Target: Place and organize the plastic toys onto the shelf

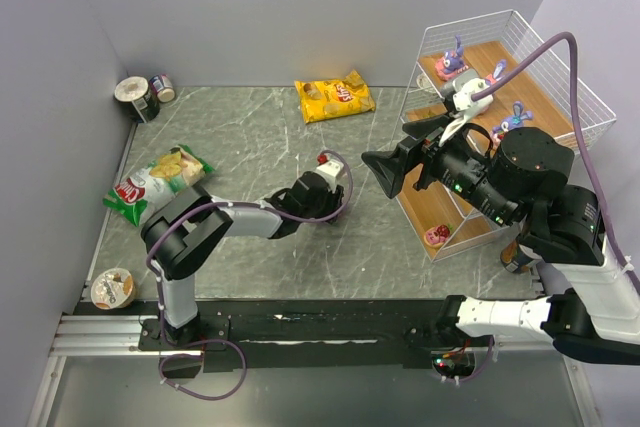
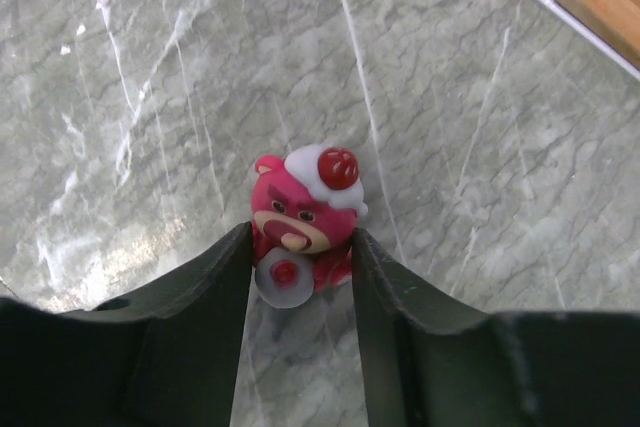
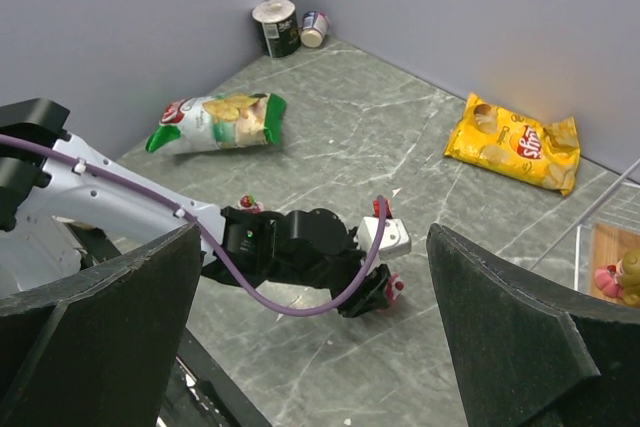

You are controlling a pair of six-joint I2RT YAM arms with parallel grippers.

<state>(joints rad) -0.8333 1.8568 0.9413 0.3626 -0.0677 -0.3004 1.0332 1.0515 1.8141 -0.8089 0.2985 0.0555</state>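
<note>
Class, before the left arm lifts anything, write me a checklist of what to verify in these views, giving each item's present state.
1. Left tool has a finger on each side of the red bear toy: ok.
2. Grip firm enough to lift the toy off the table: cannot tell.
3. Right tool open and holding nothing: ok.
4. Way to the shelf free: probably ok, the right arm hangs high above the table.
5. Bare board left on the shelf: ok.
</note>
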